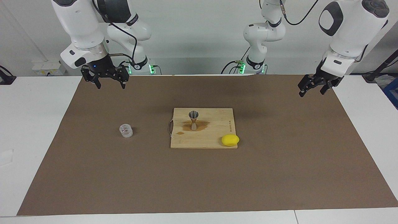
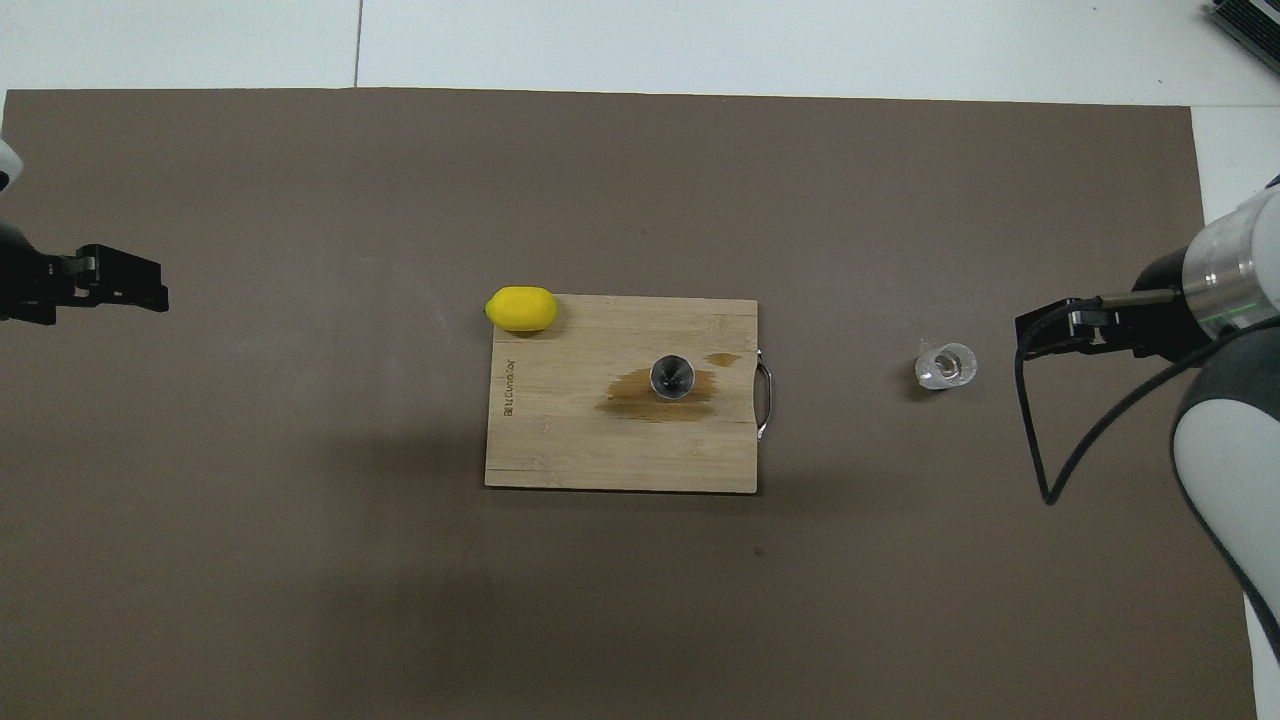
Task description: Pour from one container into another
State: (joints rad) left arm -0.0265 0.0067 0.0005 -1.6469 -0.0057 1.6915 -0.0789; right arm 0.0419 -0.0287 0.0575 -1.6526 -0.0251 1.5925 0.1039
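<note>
The little clear cup [image 1: 126, 130] stands upright on the brown mat [image 1: 93, 174] on the table, toward the right arm's end, well apart from the metal jigger [image 1: 193, 119] on the cutting board [image 1: 214, 137]. It looks light, hard, smooth and easy to break, so a soft squeeze around its round sides seems best. The right tool [image 1: 105, 81] hangs in the air with its fingers apart, holding nothing, and the left tool [image 1: 314, 87] waits over its own end of the mat, fingers apart too.
</note>
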